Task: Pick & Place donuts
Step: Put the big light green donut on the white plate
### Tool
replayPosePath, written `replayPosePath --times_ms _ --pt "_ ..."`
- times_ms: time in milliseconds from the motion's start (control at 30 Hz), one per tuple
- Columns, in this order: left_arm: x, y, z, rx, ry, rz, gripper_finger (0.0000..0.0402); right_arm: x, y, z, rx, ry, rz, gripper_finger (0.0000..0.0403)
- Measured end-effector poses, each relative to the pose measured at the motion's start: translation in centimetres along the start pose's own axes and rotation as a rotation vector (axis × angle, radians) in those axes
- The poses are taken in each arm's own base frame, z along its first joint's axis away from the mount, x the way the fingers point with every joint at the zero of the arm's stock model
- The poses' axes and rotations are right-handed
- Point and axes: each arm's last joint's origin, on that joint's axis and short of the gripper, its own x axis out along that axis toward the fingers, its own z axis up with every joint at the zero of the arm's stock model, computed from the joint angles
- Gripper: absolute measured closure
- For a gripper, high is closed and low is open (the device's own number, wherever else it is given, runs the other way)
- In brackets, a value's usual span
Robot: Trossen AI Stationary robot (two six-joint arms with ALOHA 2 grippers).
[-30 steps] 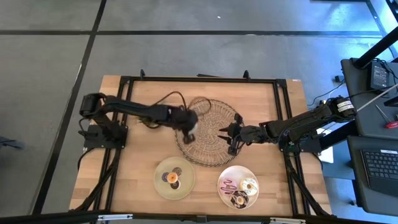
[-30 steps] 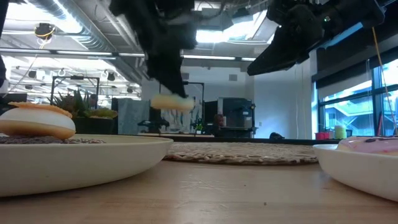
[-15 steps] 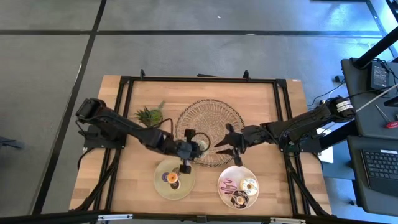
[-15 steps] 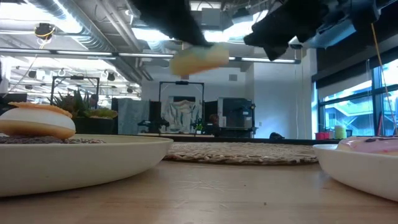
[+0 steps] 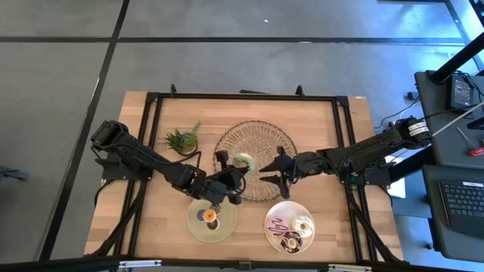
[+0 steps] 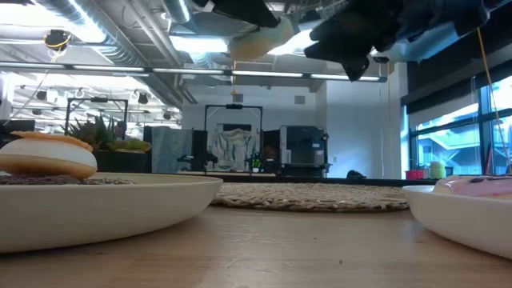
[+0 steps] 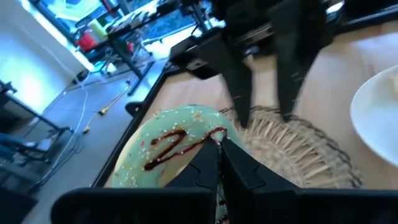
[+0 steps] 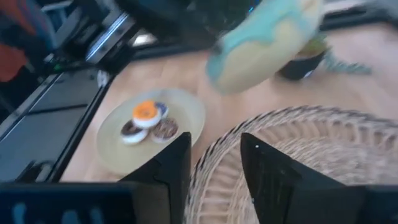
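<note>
A green-iced donut [image 7: 174, 149] with brown drizzle is in my left gripper [image 7: 219, 163], which is shut on it. In the high view the left gripper [image 5: 231, 177] holds the donut [image 5: 243, 160] above the middle of the round wicker mat [image 5: 265, 143]. In the low view the donut [image 6: 260, 40] is high above the table. My right gripper [image 5: 271, 174] hovers open over the mat's right part, close to the donut, its fingers [image 8: 171, 168] apart and touching nothing. More donuts lie on the left plate [image 5: 195, 225] and the right plate [image 5: 272, 211]. My left gripper pinches the green donut by its ring at the near rim [image 7: 208, 144] between both fingers. The fingers point toward the table's right and far side. The donut is lifted clear of the mat and tilted, its iced face [image 7: 168, 146] turned up toward the wrist camera.
A small green potted plant [image 5: 181, 140] stands left of the mat. The left plate [image 8: 115, 155] carries orange and brown donuts [image 8: 146, 118]; the right plate carries three, one pink. Bare wood lies near the left and right table edges.
My left gripper has lifted the green donut off the mat, swung toward the near edge by the left plate, and turned so that its fingers point right; the donut has risen high. The arm has uncovered the plant. My right gripper has shifted a little left and stayed open.
</note>
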Motion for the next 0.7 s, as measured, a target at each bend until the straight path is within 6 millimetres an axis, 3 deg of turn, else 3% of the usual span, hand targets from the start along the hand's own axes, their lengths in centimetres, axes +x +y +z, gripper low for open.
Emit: replayPosePath --times_ms 200,333,700 --pt "0.0 0.0 0.2 -0.008 -0.017 0.008 0.0399 -0.1 -0.5 0.7 0.12 -0.116 -0.19 0.0204" --pt "0.0 0.2 0.2 -0.008 -0.013 0.057 0.0399 -0.1 -0.4 0.6 0.12 -0.105 -0.154 0.0181" --pt "0.0 0.2 0.5 -0.034 -0.034 0.055 0.0399 -0.1 -0.2 1.4 0.135 -0.18 -0.131 0.0173"
